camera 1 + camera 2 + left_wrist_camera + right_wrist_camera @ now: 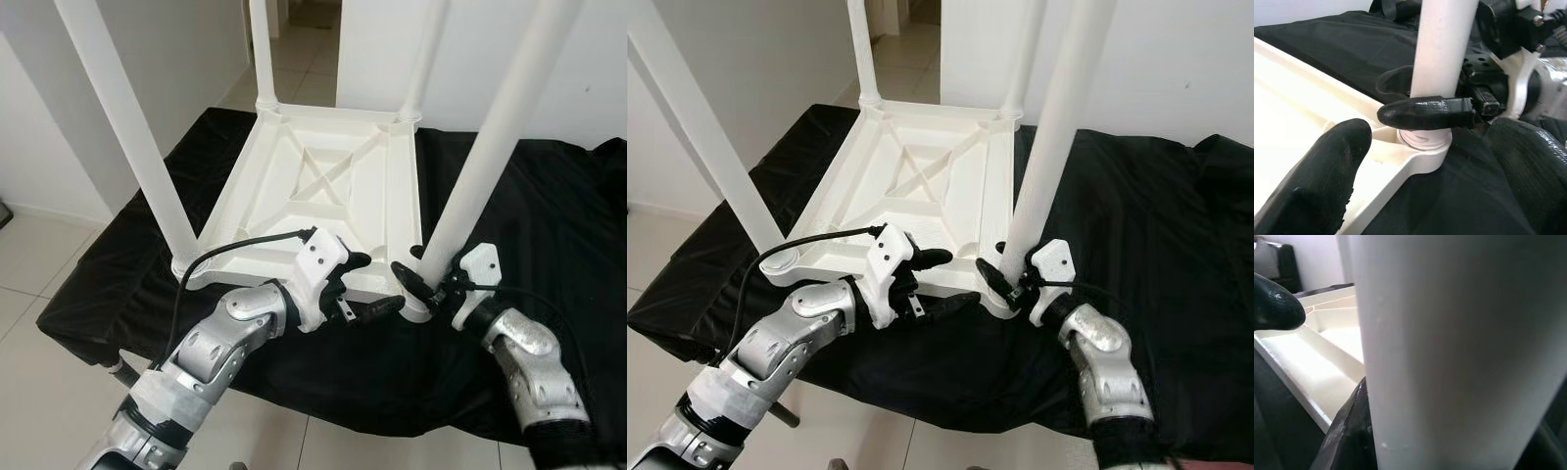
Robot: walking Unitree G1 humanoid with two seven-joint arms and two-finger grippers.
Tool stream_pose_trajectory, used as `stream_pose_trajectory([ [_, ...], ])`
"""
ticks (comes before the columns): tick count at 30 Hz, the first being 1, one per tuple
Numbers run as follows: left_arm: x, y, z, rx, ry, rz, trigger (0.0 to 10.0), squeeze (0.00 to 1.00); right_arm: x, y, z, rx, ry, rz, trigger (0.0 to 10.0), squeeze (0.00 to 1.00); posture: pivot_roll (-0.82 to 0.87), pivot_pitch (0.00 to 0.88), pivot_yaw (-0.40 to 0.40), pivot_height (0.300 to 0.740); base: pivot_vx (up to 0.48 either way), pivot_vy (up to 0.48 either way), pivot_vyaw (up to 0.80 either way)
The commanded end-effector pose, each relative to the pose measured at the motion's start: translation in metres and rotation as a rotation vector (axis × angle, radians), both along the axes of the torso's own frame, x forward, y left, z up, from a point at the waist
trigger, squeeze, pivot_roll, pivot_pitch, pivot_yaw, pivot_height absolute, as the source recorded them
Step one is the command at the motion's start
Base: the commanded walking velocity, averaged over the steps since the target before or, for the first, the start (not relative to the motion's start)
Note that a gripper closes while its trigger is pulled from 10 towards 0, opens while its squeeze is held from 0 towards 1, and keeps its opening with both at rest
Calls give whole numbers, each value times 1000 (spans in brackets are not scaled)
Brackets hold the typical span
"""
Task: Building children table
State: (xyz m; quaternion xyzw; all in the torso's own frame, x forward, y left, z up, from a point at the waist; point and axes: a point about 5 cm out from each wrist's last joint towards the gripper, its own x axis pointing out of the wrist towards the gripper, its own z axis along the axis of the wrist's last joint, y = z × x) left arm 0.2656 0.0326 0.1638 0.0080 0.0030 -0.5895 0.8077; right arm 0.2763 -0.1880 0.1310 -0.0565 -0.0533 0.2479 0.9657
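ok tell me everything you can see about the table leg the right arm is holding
The white round plastic-looking table leg stands upright, slightly tilted, in the near right corner socket of the upturned white ribbed tabletop, which lies on a black cloth. It looks smooth and plain. The right end effector is shut on its base just above the socket; the left end effector sits open beside it, touching the tabletop edge.

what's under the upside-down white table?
The upside-down white plastic children's table lies on a black cloth spread over a low surface. The cloth covers most of what supports it, but a leg shows below the cloth at the near left; pale tiled floor surrounds it.
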Motion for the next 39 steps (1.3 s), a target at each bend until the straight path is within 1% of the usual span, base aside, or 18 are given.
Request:
stream_pose_trajectory([
  [1, -5, 2, -1, 1, 10, -96, 10000, 0, 0, -1, -1, 32, 17, -66, 10000, 0, -125, 0, 10, 740, 0, 0, 0],
  [4, -4, 3, -1, 6, 5, -85, 10000, 0, -2, 4, -5, 88, 33, -202, 10000, 0, -119, 0, 6, 740, 0, 0, 0],
  [8, -3, 4, -1, 7, 4, -80, 10000, 0, -2, 4, -6, 105, 41, -237, 10000, 0, -119, 0, 6, 740, 0, 0, 0],
  [9, -1, 6, 0, 8, 1, -67, 10000, 0, -3, 6, -11, 133, 64, -320, 10000, 0, -118, 0, 8, 740, 0, 0, 0],
  [14, 2, 9, 1, 9, -4, -55, 10000, 0, -6, 11, -20, 151, 110, -445, 10000, 0, -116, 1, 7, 740, 0, 0, 0],
  [16, 2, 10, 1, 11, -8, -52, 10000, 0, -8, 21, -25, 193, 151, -562, 10000, 0, -108, 2, -4, 740, 0, 0, 0],
  [17, 2, 10, 1, 11, -8, -52, 10000, 0, -8, 21, -25, 193, 151, -562, 10000, 0, -108, 2, -4, 740, 0, 0, 0],
  [20, 0, 8, 2, 4, -5, -47, 10000, 0, -10, 31, -26, 240, 172, -663, 10000, 0, -104, 4, -8, 740, 0, 0, 0],
  [21, 0, 8, 2, 4, -5, -47, 10000, 0, -10, 31, -26, 240, 172, -663, 10000, 0, -104, 4, -8, 740, 0, 0, 0],
  [22, -1, 7, 1, 1, -3, -47, 10000, 0, -9, 38, -25, 250, 173, -677, 10000, 0, -105, 3, -6, 740, 0, 0, 0],
  [23, -2, 5, 1, -2, 0, -50, 10000, 0, -7, 46, -21, 250, 160, -645, 10000, 0, -104, 3, -6, 740, 0, 0, 0],
  [24, -2, 5, 1, -2, 0, -50, 10000, 0, -7, 46, -21, 250, 160, -645, 10000, 0, -104, 3, -6, 740, 0, 0, 0],
  [25, -3, 4, 1, -4, 2, -53, 10000, 0, -6, 53, -17, 251, 145, -609, 10000, 0, -104, 3, -6, 740, 0, 0, 0],
  [28, -4, 3, 0, -5, 3, -58, 10000, 0, -6, 57, -15, 240, 132, -579, 10000, 0, -104, 1, -7, 740, 0, 0, 0],
  [29, -5, 3, 0, -5, 3, -61, 10000, 0, -6, 58, -13, 246, 119, -548, 10000, 1000, -99, 0, -12, 740, 0, 0, 0],
  [37, -3, 4, 3, -9, -4, -57, 10000, 0, -7, 55, -3, 222, 60, -476, 10000, 1000, -98, 0, -15, 740, 0, 0, 0],
  [38, -3, 5, 4, -8, -6, -57, 10000, 0, -8, 54, 0, 218, 47, -465, 10000, 0, -97, 0, -18, 740, 0, 0, 0],
  [39, -3, 5, 4, -8, -6, -57, 10000, 0, -8, 54, 0, 218, 47, -465, 10000, 0, -97, 0, -18, 740, 0, 0, 0],
])
